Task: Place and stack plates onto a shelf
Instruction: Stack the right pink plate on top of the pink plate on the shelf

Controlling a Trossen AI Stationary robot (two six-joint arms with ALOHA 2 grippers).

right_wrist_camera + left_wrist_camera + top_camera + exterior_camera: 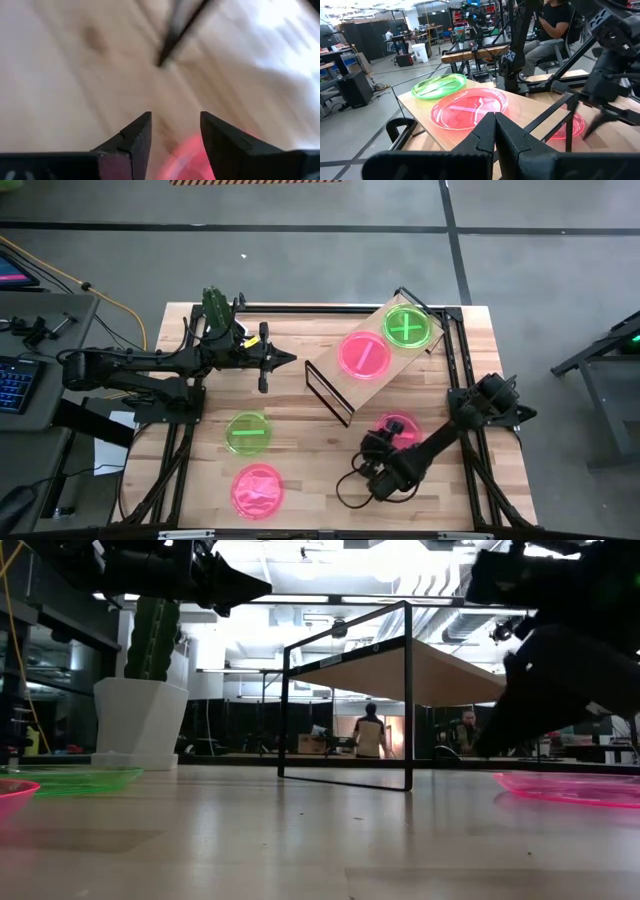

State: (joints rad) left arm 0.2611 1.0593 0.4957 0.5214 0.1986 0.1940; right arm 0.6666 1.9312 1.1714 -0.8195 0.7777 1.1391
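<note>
done: green plate (408, 327) and pink plate (364, 355) on shelf (340, 377) at 1 o'clock | left: three plates on table | right gripper (175, 131) spread over pink plate (397, 427) at 5 o'clock | left gripper (290, 359) pressed together, empty, at 11 o'clock

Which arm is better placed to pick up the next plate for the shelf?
Probably the right: its open hand hangs just over the pink plate beside the shelf. The left hand is shut, apart from any table plate.
</note>
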